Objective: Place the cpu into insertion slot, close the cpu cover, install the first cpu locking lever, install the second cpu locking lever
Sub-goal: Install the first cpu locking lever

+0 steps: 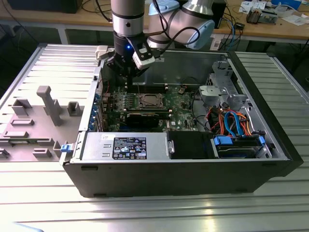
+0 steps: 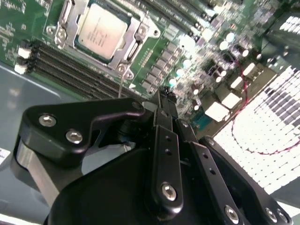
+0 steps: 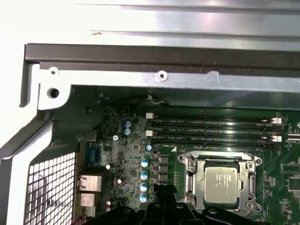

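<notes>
The claw (image 1: pixel 127 79) hangs inside the open computer case (image 1: pixel 193 181), which rests on the ribbed metal bench (image 1: pixel 145 215). In the exterior view, the claw is above the green circuit board (image 1: pixel 181 104), near the case's rear wall and toward the exterior view's left of the insertion slot (image 1: pixel 150 94).

In the second wrist view, the black fingers (image 2: pixel 164 140) run forward and meet at their tips. The claw (image 2: pixel 165 93) is pressed together, with nothing visible between the tips. In both wrist views the tips are apart from the socket and clear of the board.

The cpu (image 3: pixel 222 181) lies flat inside the insertion slot (image 3: pixel 186 174), silver-grey top facing up. The cpu cover (image 3: pixel 222 161) lies down over it, its frame surrounding the chip's edges so that the metal top shows through the square window. The second wrist view confirms this seating of the cpu (image 2: pixel 101 29).

A thin metal rod (image 2: pixel 121 84) stands up beside one corner of the socket. Long black memory slots (image 3: pixel 211 129) run parallel to the socket on the side nearest the case wall.
</notes>
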Tool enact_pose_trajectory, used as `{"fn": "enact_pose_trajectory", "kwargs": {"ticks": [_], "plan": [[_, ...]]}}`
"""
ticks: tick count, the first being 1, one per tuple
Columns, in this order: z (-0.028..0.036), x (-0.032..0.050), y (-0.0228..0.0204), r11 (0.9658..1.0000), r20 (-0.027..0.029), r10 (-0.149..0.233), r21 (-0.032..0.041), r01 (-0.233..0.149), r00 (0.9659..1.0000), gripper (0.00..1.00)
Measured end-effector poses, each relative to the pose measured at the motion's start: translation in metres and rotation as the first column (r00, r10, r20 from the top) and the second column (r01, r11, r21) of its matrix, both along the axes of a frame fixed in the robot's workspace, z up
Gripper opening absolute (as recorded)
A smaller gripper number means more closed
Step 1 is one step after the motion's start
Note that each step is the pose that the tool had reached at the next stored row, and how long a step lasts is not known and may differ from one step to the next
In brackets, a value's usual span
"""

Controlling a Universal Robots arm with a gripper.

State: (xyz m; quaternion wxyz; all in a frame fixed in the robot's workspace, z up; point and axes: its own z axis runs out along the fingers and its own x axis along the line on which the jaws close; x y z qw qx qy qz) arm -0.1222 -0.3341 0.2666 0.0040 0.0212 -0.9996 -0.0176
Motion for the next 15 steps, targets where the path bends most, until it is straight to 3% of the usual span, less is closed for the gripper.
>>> {"fn": "enact_pose_trajectory", "kwargs": {"ticks": [1,6,15], "plan": [[-0.0015,0.0005,0.0038,1.0,0.0001,0.001,0.0001,-0.001,1.0,0.11],[-0.0037,0.0053,0.0096,1.0,0.0,0.001,0.0001,-0.001,1.0,0.11],[-0.004,0.0057,0.0096,1.0,0.0,0.001,0.0001,-0.001,1.0,0.11]]}}
